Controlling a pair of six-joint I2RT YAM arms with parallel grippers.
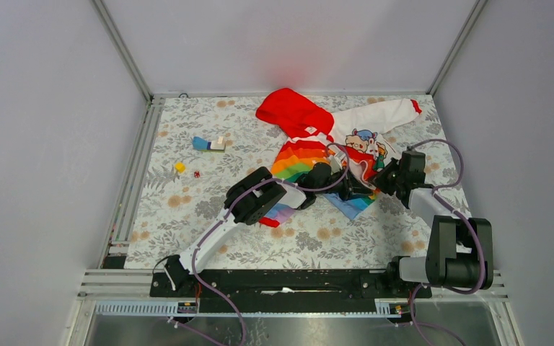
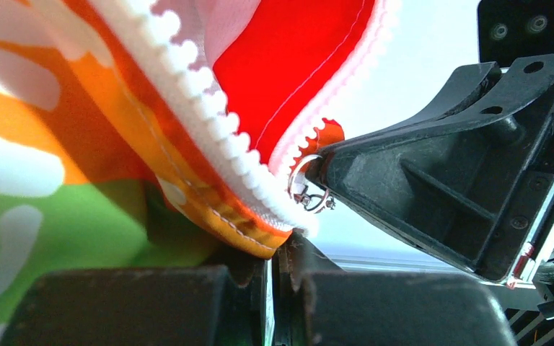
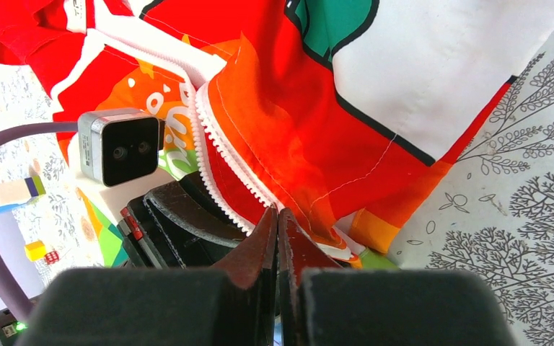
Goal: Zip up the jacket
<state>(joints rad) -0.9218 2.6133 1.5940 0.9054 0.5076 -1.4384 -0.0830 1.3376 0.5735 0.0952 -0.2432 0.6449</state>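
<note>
top looks down; wrists close on jacket [image 2: 79,144]

Lab cell: grey panels [image 1: 43,144], aluminium rails [image 1: 126,189].

Floral table [image 1: 187,216] — jacket [image 1: 299,160], toy blocks [image 1: 208,144]

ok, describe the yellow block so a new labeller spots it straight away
In the top view, look left of the jacket across the floral cloth to three small loose pieces. The yellow block is the leftmost, with the blue-and-white piece farther back and the tiny red piece just right of it. It alone is plain yellow.
</note>
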